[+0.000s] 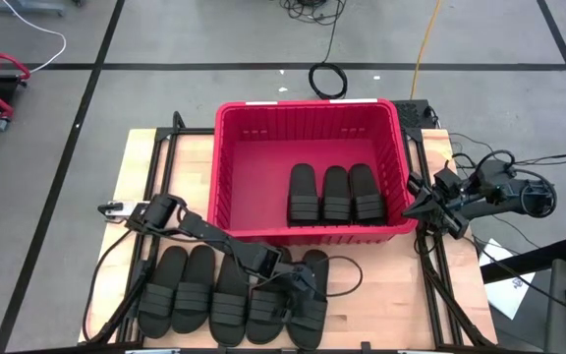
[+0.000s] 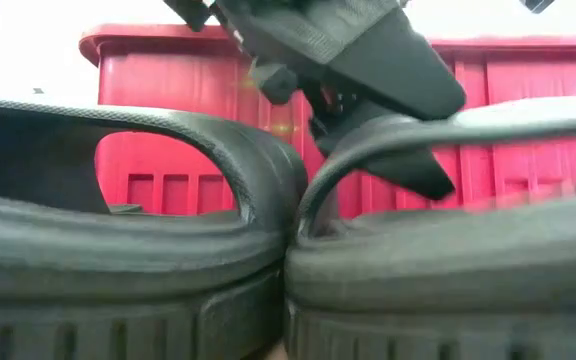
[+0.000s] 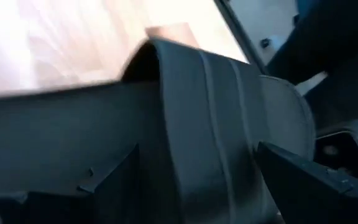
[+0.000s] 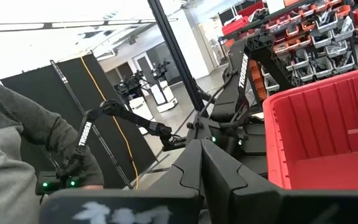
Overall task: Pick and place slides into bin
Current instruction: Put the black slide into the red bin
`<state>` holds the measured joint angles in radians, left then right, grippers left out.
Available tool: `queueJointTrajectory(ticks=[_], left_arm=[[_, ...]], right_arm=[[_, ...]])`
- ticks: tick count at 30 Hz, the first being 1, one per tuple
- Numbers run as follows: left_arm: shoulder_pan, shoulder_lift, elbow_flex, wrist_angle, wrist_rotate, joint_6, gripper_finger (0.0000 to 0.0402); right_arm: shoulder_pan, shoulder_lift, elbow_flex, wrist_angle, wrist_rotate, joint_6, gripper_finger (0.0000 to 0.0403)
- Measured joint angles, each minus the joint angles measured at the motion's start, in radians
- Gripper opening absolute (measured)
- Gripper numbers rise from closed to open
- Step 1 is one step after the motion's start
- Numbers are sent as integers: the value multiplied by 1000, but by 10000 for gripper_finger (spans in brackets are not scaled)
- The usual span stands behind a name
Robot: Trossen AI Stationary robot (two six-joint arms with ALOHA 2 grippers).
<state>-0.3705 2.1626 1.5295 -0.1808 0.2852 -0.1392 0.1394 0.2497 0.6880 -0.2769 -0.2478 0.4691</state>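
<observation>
High view: red bin (image 1: 234,147) sits on the table (image 1: 145,157), three black slides (image 1: 334,192) side by side inside it against the wall nearest the row outside. Five more slides (image 1: 229,295) lie in a row on the table just outside that wall. Left pincer (image 1: 303,285) is down over the slide at the row's end, fingers spread, nothing lifted. Right pincer (image 1: 413,208) waits just beside the bin's outer corner, clenched, empty.

Low view: two slides touch side to side in front of the bin (image 2: 168,130); left pincer (image 2: 393,145) reaches in at the strap of the one slide (image 2: 448,250).

Left wrist view: ribbed strap (image 3: 222,124) fills the frame between the spread fingers (image 3: 309,180).

Right wrist view: closed fingers (image 4: 204,174) next to the bin wall (image 4: 328,124); a person's grey sleeve (image 4: 11,143) beyond.
</observation>
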Motion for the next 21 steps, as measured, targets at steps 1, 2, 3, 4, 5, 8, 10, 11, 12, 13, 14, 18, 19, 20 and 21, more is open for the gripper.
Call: queueJointTrajectory(ticks=[1, 2, 3, 4, 5, 8, 10, 11, 12, 13, 14, 18, 19, 20, 21], left_arm=[[0, 2, 0, 5, 19, -17, 324], [0, 1, -1, 11, 27, -28, 324], [-1, 0, -1, 23, 34, -33, 324], [-1, -1, -1, 34, 40, -39, 323], [-1, -4, -1, 34, 52, -44, 321], [2, -9, -1, 37, 96, -64, 295], [3, -9, -1, 34, 99, -66, 261], [4, -9, -2, 34, 99, -66, 238], [5, -9, -2, 34, 100, -66, 211], [6, -9, -2, 37, 108, -66, 181], [9, -9, -2, 42, 123, -66, 148], [16, -9, -2, 72, 205, -56, 23], [21, -10, -2, 79, 239, -53, 17], [26, -16, -1, 79, 272, -45, 17], [31, -29, -1, 72, 287, -36, 17]], right_arm=[[0, 0, 0, 2, -1, 5, 0], [0, 0, 0, 2, -5, 8, 0], [0, 0, 0, 2, -12, 9, 0], [0, 0, 0, 2, -16, 9, 0], [0, 0, 0, 2, -17, 9, 0], [0, 0, 0, 2, -17, 2, 0], [0, 0, 0, 2, -17, -4, 0], [0, 0, 0, 2, -17, -7, 0], [0, 0, 0, 2, -17, -7, 0], [0, 0, 0, 2, -17, -7, 0], [0, 0, 0, 2, -17, -9, 0], [0, 0, 0, 2, -17, -13, 0], [0, 0, 0, 2, -17, -13, 0], [0, 0, 0, 2, -17, -13, 0], [0, 0, 0, 2, -17, -13, 0]])
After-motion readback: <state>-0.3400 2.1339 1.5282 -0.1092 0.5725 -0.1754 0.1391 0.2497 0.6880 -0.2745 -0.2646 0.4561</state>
